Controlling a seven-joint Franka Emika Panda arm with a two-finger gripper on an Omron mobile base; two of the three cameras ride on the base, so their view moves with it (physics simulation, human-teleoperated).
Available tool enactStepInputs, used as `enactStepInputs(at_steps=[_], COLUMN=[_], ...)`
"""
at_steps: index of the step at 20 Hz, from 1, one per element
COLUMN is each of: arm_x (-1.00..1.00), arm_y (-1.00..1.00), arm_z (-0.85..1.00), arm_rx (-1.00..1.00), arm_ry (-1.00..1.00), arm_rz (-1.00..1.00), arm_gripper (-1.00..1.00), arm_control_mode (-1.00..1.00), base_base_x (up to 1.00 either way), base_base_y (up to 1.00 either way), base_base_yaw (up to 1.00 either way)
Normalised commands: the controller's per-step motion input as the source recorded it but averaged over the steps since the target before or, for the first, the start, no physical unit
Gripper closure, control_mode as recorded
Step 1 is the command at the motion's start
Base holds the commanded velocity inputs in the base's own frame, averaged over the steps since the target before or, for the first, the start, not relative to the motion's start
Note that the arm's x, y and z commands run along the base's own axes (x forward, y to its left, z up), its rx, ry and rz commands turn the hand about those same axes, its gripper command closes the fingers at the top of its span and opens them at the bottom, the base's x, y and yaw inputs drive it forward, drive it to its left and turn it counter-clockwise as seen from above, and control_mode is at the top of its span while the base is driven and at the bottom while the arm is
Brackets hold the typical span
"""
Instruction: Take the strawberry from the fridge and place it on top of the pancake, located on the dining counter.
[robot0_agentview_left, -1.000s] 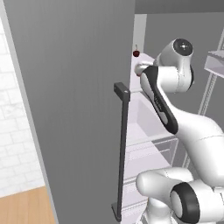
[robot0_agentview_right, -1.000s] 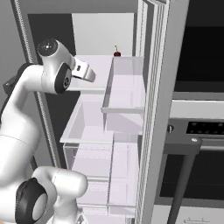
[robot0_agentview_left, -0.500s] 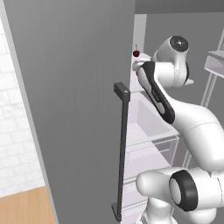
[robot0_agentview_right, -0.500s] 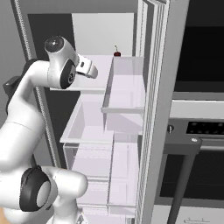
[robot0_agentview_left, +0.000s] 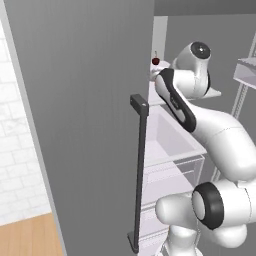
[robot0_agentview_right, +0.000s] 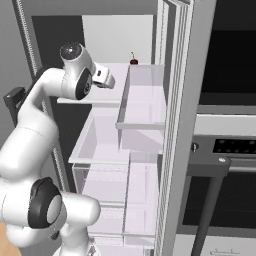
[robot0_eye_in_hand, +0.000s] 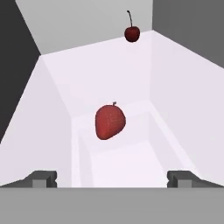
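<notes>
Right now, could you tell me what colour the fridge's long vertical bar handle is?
Dark grey, nearly black; clearest in the left base view.

Flat, even rendered light is filling all three views, with no glare and no hard cast shadows. The fridge (robot0_agentview_right: 150, 130) shelves are glowing pale lilac-white, while its door (robot0_agentview_left: 85, 125) is showing as a smooth mid grey. In the hand view the strawberry (robot0_eye_in_hand: 110, 122) is looking sharp, shaded slightly darker below. Edges are appearing a little soft and jagged from low resolution; no lens distortion is showing.
</notes>
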Motion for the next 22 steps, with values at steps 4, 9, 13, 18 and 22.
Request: enactStepInputs(at_steps=[4,9,13,18,22], arm_x=[0.32,0.43,0.44,0.46,0.29], arm_y=[0.0,0.0,0.0,0.0,0.0], arm_z=[-0.08,-0.16,-0.15,-0.07,-0.13], arm_rx=[0.0,0.0,0.0,0.0,0.0], arm_ry=[0.0,0.03,0.04,0.03,0.03], arm_rz=[0.02,0.02,0.01,0.0,0.01], arm_gripper=[-1.0,-1.0,-1.0,-1.0,-1.0], arm_control_mode=[-1.0,-1.0,-1.0,-1.0,-1.0], base_base_x=[0.0,0.0,0.0,0.0,0.0], base_base_y=[0.0,0.0,0.0,0.0,0.0], base_base_yaw=[0.0,0.0,0.0,0.0,0.0])
